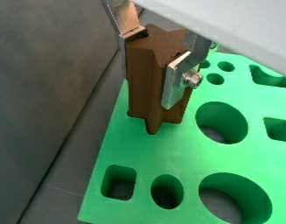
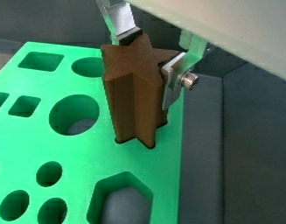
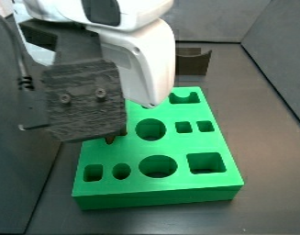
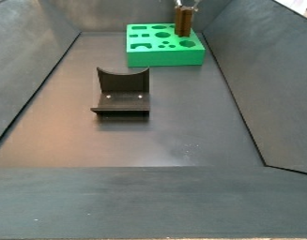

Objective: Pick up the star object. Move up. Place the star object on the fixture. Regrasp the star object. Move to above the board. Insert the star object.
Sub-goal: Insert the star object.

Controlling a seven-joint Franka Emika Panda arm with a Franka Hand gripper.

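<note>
While pincer (image 2: 151, 66) grips star object (image 2: 133, 92), above board (image 2: 63, 149)

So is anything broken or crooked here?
Nothing stands out. The gripper holds the brown star object upright over the green board, and the fixture sits flat on the floor.

The brown star-shaped block (image 1: 153, 83) is a matte reddish brown. The bright green plastic board (image 2: 40, 122) is one even green (its cut-out holes look darker). The end effector (image 1: 156, 66) has 2 silver fingers (image 1: 179, 77). The dark L-shaped fixture (image 4: 119, 93) is near-black on the dark grey desk (image 4: 143, 141).
</note>
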